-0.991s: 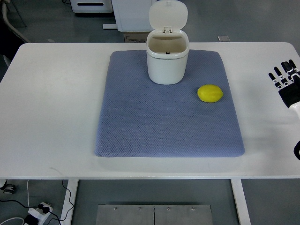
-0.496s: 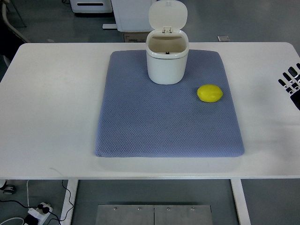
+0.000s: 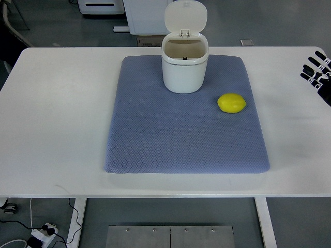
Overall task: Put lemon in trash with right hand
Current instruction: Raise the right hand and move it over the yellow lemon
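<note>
The lemon [image 3: 231, 103] lies on the blue mat [image 3: 181, 134], toward the worktop's [image 3: 57, 119] right edge, free of any grasp. The bin [image 3: 185, 63] stands near it toward the far edge, also on the mat, lid [image 3: 185, 16] tipped up and mouth open. The right hand [image 3: 319, 75] shows at the worktop's far right corner, mostly cut off by the picture's edge; its black fingers [image 3: 313, 66] are spread and released, holding nothing, well apart from the lemon.

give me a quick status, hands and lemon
Right hand open at right table edge, empty. Lemon on blue mat, untouched. Trash can lid up. Path clear.
</note>
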{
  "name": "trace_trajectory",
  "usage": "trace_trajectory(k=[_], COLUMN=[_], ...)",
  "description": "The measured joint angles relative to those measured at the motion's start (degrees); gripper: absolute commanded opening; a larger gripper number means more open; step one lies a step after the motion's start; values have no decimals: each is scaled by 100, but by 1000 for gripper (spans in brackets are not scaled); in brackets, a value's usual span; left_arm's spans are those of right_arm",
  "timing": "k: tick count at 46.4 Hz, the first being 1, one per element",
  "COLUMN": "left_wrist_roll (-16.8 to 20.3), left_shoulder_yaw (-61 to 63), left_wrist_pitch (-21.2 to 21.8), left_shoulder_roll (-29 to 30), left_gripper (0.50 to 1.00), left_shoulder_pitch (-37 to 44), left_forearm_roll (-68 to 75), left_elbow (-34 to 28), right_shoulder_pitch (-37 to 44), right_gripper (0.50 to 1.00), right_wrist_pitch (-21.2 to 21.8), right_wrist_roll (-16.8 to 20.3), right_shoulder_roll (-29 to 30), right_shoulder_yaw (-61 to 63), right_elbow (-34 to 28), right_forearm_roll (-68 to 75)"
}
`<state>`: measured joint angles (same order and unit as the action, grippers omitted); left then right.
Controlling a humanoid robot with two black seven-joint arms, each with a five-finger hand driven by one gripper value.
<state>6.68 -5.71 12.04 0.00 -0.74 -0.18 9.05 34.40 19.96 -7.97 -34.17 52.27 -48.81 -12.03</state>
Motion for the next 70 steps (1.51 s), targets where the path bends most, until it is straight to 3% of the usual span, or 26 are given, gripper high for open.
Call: trace_trajectory(k=[30, 51, 70], left_wrist_roll=[0, 0, 0], left_shoulder_yaw=[0, 0, 0], left_wrist_pitch=[0, 0, 0], left_shoulder_roll=[0, 0, 0], left_gripper=[1000, 1000, 1000], left_shoulder_pitch=[1, 2, 3], left_forearm_roll=[0, 0, 0], left_elbow=[0, 0, 0], right_shoulder_pitch=[1673, 3204, 3687], right_gripper=[1000, 1000, 1000], right_wrist_pitch=[-28, -46, -98], right_wrist_roll=[-84, -58, -11], right_shoulder_roll=[-750, -839, -763], right_shoulder_yaw=[-2464, -4195, -4987], right_elbow=[-545, -796, -1104], right_forearm_roll=[-717, -1078, -1668])
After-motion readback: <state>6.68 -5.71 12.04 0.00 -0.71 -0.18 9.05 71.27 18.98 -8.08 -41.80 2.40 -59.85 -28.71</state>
